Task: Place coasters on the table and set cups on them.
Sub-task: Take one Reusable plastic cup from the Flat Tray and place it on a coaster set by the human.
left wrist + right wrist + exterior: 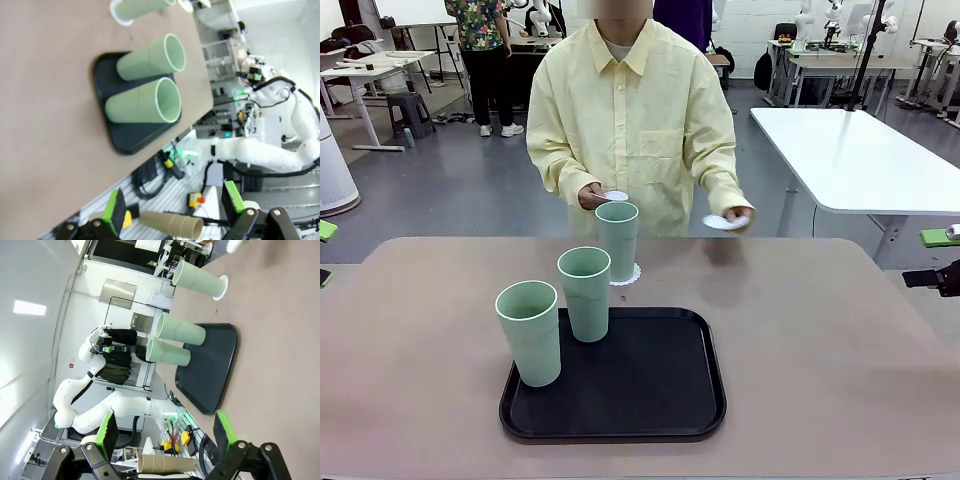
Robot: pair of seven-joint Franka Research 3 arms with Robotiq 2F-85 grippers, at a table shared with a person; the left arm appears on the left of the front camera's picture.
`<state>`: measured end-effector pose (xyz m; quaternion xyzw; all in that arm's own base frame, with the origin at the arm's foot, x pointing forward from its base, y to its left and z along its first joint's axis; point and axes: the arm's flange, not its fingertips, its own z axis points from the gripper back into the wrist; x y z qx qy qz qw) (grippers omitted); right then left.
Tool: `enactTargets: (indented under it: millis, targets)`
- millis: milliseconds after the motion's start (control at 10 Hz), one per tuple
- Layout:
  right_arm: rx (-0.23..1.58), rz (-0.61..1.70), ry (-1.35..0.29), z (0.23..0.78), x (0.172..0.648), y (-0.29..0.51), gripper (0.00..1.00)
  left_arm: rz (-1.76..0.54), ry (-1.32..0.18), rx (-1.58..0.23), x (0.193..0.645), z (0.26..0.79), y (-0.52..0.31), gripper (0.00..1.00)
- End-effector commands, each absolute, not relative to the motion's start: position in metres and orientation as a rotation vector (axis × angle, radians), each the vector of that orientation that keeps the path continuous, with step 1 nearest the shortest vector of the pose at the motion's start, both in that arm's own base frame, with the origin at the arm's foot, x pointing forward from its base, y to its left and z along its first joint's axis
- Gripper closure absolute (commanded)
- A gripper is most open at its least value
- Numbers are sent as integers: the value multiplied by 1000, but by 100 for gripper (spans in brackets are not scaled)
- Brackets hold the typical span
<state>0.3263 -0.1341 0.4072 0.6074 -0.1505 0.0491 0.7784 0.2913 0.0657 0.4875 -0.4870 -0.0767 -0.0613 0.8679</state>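
Observation:
One mint-green cup [617, 240] stands on a lacy white coaster [629, 274] on the tan table [820, 340], just beyond the black tray [650, 400]. Two more cups [584, 293] [530, 332] stand on the tray's left half. The person holds a coaster in each hand, one [616, 196] at the chest and one [723, 222] over the table's far edge. My left gripper [174, 205] hangs open off the table's left side, with cups [145, 60] [142, 102] far ahead. My right gripper [165, 429] is open too, far from the cups [197, 282] [180, 332] [167, 354].
A white table [860, 150] stands behind on the right. Green pads of my grippers peek in at the left edge [325, 230] and right edge [940, 237]. A cardboard tube [172, 225] [167, 462] lies below table level. The tray's right half is bare.

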Motion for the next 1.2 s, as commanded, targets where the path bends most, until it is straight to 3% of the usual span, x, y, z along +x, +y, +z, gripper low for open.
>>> enactTargets:
  millis: [0,1100]
  targets:
    - [1318,98,-330,405,326,-133,0,-144,-177,-1038,291,487,67,0]
    - [1318,98,-330,405,326,-133,0,-144,-177,-1038,291,487,67,0]
